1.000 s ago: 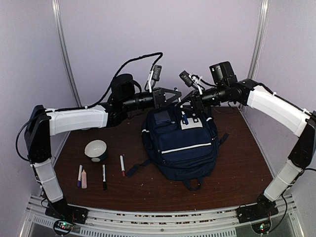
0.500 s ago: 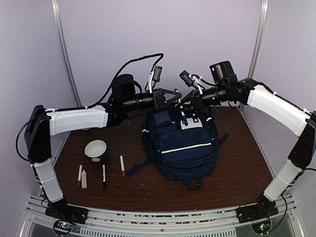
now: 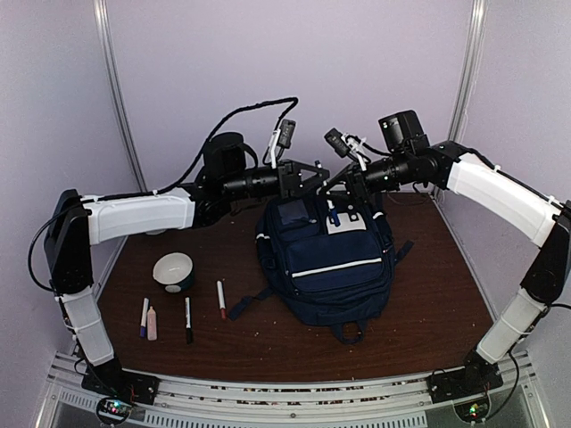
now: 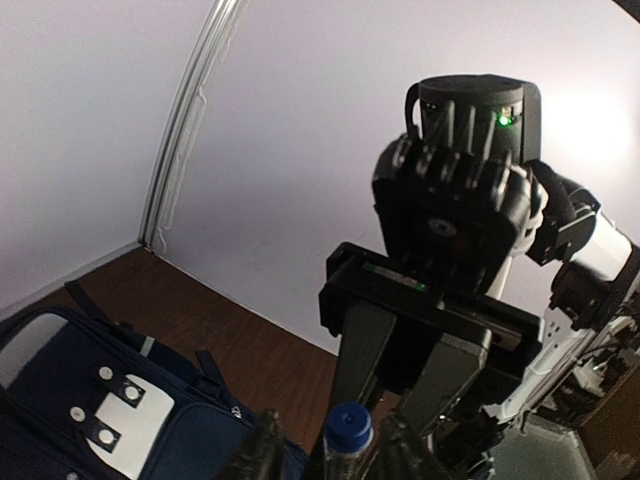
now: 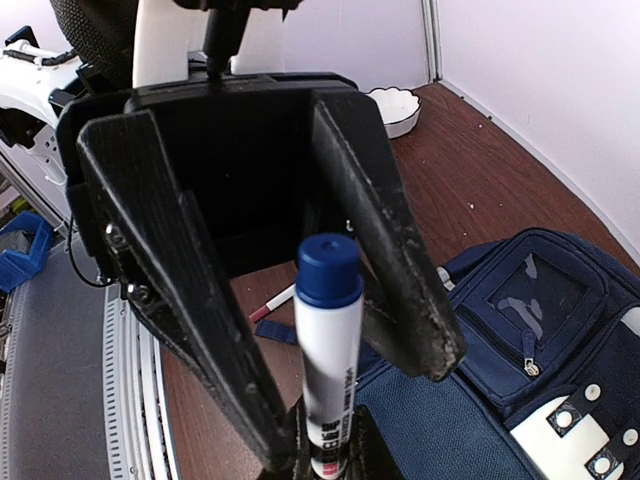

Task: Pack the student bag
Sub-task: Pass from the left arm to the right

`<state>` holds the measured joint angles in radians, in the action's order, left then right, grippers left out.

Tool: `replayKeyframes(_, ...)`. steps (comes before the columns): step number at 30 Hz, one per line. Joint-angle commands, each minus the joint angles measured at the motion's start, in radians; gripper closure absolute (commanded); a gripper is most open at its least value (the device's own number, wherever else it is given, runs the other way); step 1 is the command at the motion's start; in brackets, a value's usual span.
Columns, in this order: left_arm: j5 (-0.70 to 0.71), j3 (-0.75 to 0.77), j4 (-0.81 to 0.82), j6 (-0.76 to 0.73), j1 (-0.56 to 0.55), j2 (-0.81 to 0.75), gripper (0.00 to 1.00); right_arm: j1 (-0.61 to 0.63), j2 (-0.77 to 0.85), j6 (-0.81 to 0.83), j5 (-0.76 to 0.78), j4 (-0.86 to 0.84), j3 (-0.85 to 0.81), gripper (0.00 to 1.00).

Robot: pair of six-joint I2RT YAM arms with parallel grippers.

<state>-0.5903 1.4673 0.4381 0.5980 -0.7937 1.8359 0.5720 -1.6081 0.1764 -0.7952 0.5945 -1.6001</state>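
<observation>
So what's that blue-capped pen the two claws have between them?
It's a blue-capped marker: white barrel with dark print and a red band, blue cap on. The right gripper clamps its middle, so the tail end points between the open fingers of the left gripper. It hangs over the student bag.

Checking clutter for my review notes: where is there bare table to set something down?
Bare wood lies right of the student bag, out to the table edge, and along the near edge before it. Crowded: the left side, with bowl and row of markers, and the bag's far end, where left gripper and right gripper meet at a blue-capped marker.
</observation>
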Motion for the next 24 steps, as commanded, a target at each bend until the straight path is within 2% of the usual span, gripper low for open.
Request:
replayKeyframes(1, 0.021, 0.031, -0.076, -0.081, 0.001, -0.020, 0.56, -0.009, 0.025, -0.006, -0.006, 0.002, -0.018, 1.00)
replayKeyframes(5, 0.089, -0.033, -0.155, -0.224, 0.001, -0.106, 0.49, -0.058, 0.058, -0.001, -0.022, 0.025, 0.040, 1.00)
replayKeyframes(9, 0.153, -0.074, -0.361, -0.448, -0.008, -0.155, 0.48, -0.132, 0.133, 0.081, 0.014, 0.081, 0.161, 1.00)
replayKeyframes(12, 0.274, -0.101, -0.484, -0.636, -0.057, -0.151, 0.48, -0.197, 0.206, 0.115, 0.041, 0.080, 0.278, 1.00)
replayKeyframes(18, 0.455, -0.144, -0.535, -0.893, -0.202, -0.072, 0.52, -0.322, 0.322, 0.147, 0.055, 0.083, 0.444, 1.00)
replayKeyframes(24, 0.563, -0.001, -0.680, -1.064, -0.318, 0.105, 0.50, -0.386, 0.388, 0.129, 0.047, 0.024, 0.553, 1.00)
